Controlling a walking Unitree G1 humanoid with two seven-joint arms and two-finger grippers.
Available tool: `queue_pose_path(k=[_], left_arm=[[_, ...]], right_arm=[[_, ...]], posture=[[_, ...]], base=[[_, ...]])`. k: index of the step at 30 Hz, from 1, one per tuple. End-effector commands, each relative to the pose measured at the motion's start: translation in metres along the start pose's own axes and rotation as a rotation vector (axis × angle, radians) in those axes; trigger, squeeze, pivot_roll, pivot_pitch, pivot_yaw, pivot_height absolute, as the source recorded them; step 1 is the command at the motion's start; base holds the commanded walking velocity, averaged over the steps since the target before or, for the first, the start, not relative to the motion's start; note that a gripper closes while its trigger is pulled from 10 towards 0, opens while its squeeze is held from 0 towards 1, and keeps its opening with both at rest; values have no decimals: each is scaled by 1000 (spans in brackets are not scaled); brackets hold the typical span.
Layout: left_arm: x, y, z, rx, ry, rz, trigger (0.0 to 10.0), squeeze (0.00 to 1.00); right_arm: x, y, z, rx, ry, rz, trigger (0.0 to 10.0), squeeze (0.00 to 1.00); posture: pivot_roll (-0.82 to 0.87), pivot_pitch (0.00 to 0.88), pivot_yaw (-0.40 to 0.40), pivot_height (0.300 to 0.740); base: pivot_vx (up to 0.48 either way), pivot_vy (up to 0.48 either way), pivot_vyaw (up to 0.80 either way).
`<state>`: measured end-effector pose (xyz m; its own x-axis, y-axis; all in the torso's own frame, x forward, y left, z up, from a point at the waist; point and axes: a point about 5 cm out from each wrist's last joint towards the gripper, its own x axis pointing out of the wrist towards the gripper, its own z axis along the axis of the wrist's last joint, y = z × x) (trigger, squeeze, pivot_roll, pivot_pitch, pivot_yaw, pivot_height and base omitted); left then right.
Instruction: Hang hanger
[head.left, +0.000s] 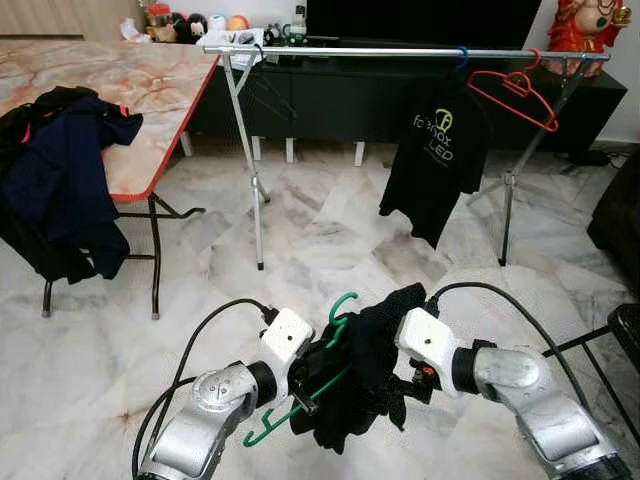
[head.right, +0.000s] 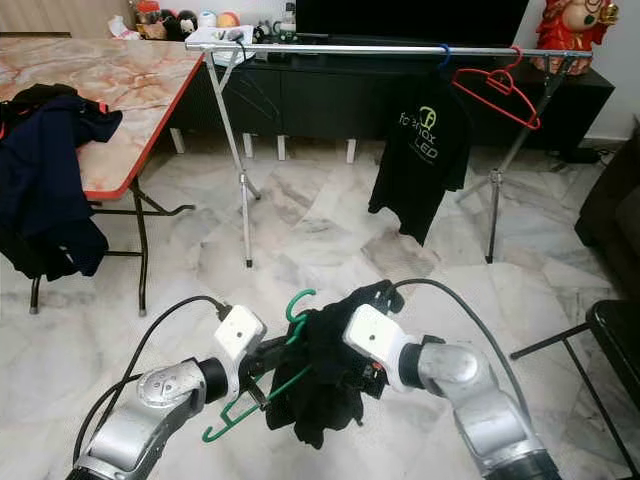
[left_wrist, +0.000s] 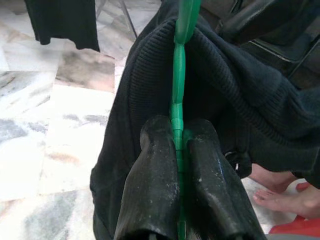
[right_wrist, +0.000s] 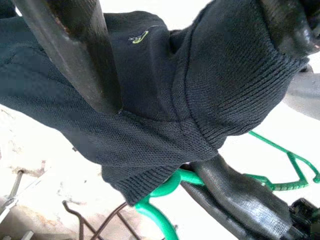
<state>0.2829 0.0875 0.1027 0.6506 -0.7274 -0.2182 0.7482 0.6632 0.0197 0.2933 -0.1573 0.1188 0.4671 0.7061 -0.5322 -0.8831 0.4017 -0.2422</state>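
- Pinching the green hanger (head.left: 335, 335) tight, the left gripper (left_wrist: 176, 150) holds it low with its black garment (head.left: 365, 365).
- Right gripper (head.left: 405, 345), buried in cloth: can't tell its grip.
- The rail (head.left: 400, 50) lies well ahead and higher.

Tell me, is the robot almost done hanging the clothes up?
Partly. A black T-shirt already hangs on the rail. The left gripper pinches a green hanger, the right gripper works a black garment onto it. Carrying it to the rail is left.
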Motion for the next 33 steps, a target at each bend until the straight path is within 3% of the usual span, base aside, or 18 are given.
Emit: queue_pose_path(k=[1,4,6,7,9,10,18,24,28,30,33], left_arm=[[-2,1,15,16,-70,6,10000,0],[-2,0,15,13,-69,3,10000,0],[-2,1,15,9,-70,7,10000,0],[-3,1,15,5,-73,11,10000,0],[-3,3,16,2,-76,20,10000,0],[-4,5,17,-7,-84,27,10000,0],[-7,12,20,-26,-108,83,10000,0],[-7,27,32,-98,-206,211,10000,0],[-9,32,37,-106,-241,261,10000,0],[-10,34,37,-102,-242,271,10000,0],[-10,36,34,-99,-240,283,10000,0]], right_arm=[[0,7,-14,-13,94,35,10000,1000],[0,-2,-16,-4,109,-49,10000,1000],[0,-8,-9,34,51,-106,10000,1000],[1,-10,-6,48,33,-126,10000,392],[0,-12,-4,61,24,-145,10000,392],[0,-11,-3,74,15,-151,10000,0],[2,15,-12,70,51,-20,10000,0],[2,22,-31,44,169,1,10000,0],[3,14,-26,15,130,-98,10000,0],[3,8,-21,68,95,-159,10000,0],[-1,-8,-3,99,-50,-311,10000,0]], posture=[[33,154,-14,740],[36,156,-12,740],[38,163,-11,740],[38,163,-11,740],[37,173,-9,740],[36,181,-6,740],[34,197,2,740],[32,203,1,740],[33,200,-1,740],[32,194,-3,740],[31,186,-6,740]], base=[[0,0,0],[0,0,0],[0,0,0],[0,0,0],[0,0,0],[0,0,0],[0,0,0],[0,0,0],[0,0,0],[0,0,0],[0,0,0]])
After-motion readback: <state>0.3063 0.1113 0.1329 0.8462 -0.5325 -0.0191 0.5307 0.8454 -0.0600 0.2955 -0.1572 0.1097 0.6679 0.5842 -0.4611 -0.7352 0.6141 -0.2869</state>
